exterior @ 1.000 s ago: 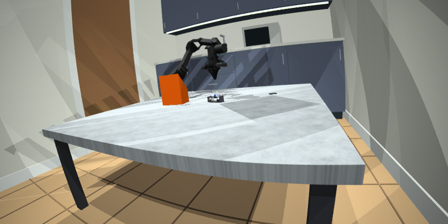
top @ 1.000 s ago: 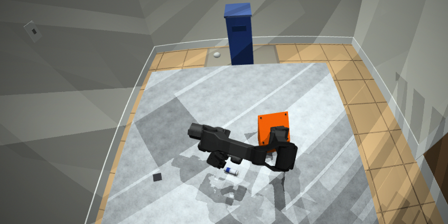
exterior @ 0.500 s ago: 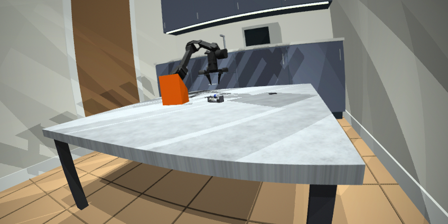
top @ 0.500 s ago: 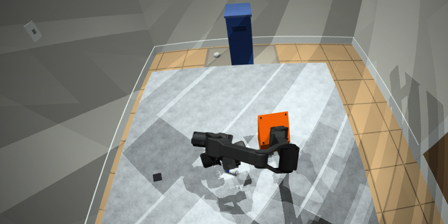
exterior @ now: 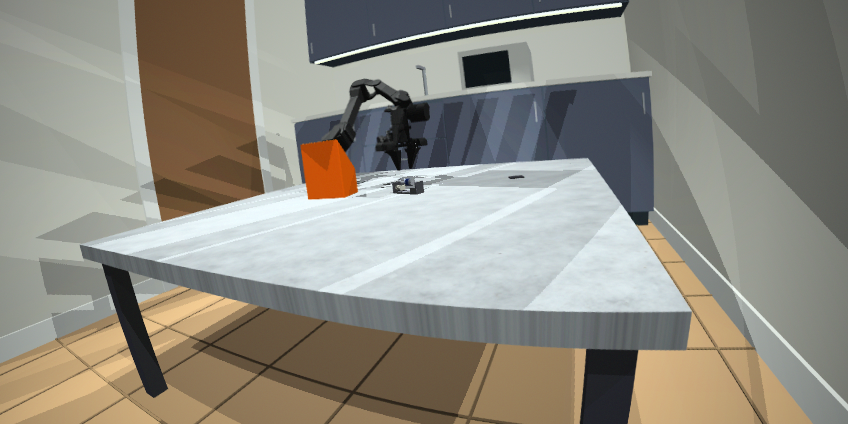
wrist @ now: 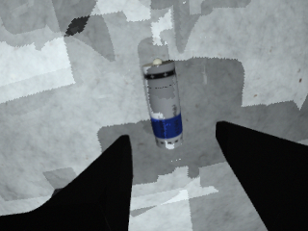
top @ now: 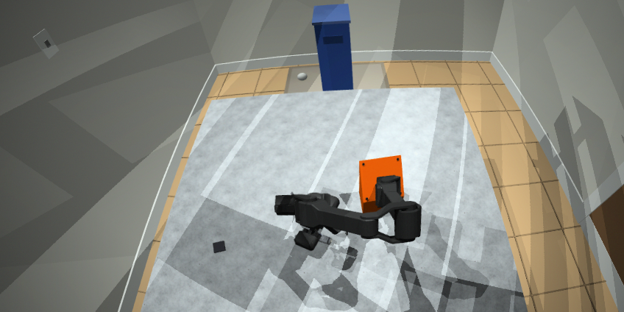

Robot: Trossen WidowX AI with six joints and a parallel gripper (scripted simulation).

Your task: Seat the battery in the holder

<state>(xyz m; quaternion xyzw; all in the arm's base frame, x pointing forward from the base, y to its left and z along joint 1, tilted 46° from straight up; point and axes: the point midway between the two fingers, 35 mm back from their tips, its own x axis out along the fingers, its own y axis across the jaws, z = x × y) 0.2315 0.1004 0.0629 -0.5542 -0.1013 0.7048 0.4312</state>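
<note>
The battery (wrist: 166,103) (top: 325,240) lies on its side on the table, grey with a blue band near its flat end. In the wrist view its terminal end points up the picture. The holder (exterior: 417,187) is a small dark open tray; it is outside the wrist view, and I cannot make it out in the top view. A bit of blue shows just over it in the exterior view, with the battery apparently behind it. My gripper (wrist: 173,135) (exterior: 404,167) is open and empty above the table, its fingertips on either side of the battery's blue end in the wrist view.
An orange block (top: 380,171) (exterior: 327,175) with a sloped face is the arm's base. A small dark square (top: 218,246) (exterior: 515,176) lies on the table (top: 271,142) (exterior: 476,253), away from the arm. A blue bin (top: 335,54) stands beyond the table edge.
</note>
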